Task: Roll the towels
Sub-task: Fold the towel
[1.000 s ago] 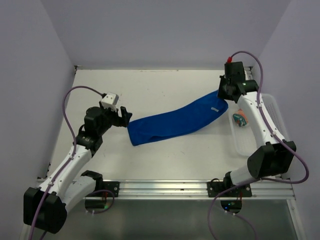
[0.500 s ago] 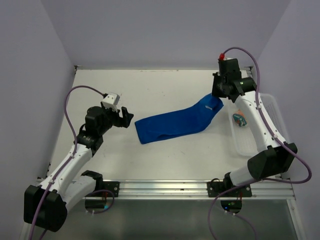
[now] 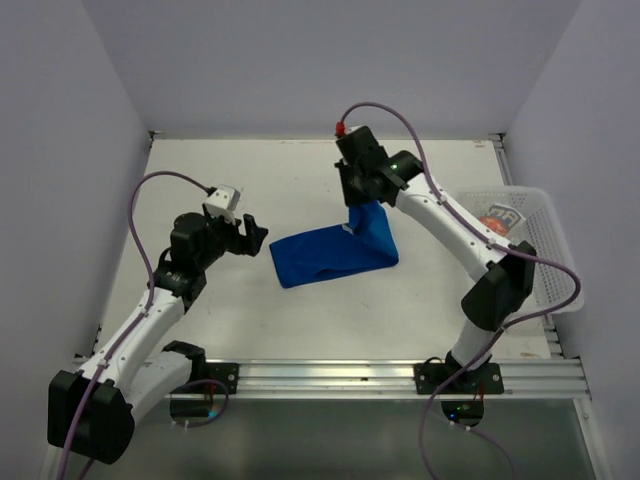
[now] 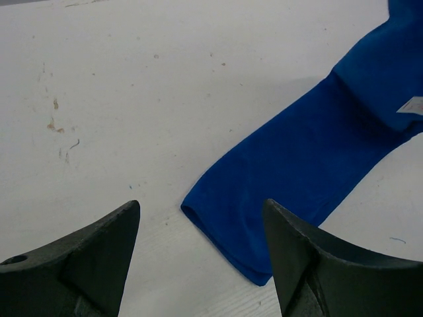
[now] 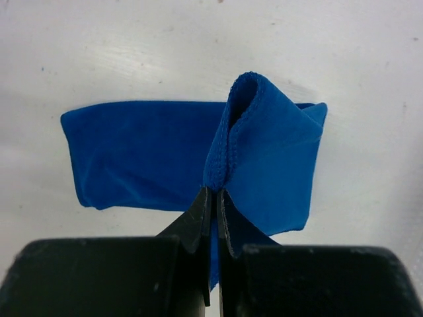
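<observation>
The right gripper [image 5: 213, 196] is pinched tight on the hemmed edge of the blue towel [image 3: 325, 258]. It holds 1 end of the cloth raised off the table [image 3: 250, 320] and doubled back over the rest, and the lifted flap hangs in a loose fold below the closed jaws. The remainder of the towel lies flat near the middle of the table, stretching toward the left arm. A small white label [image 4: 412, 104] shows on the cloth near the fold.

The left gripper [image 3: 252, 234] hovers just beside the towel's flat left end, its 2 fingers spread wide with nothing between them and no contact with the cloth. The patterned towel [image 3: 500, 217] sits bunched in the white mesh basket [image 3: 545, 275] at the table's right edge — well apart from both grippers.
</observation>
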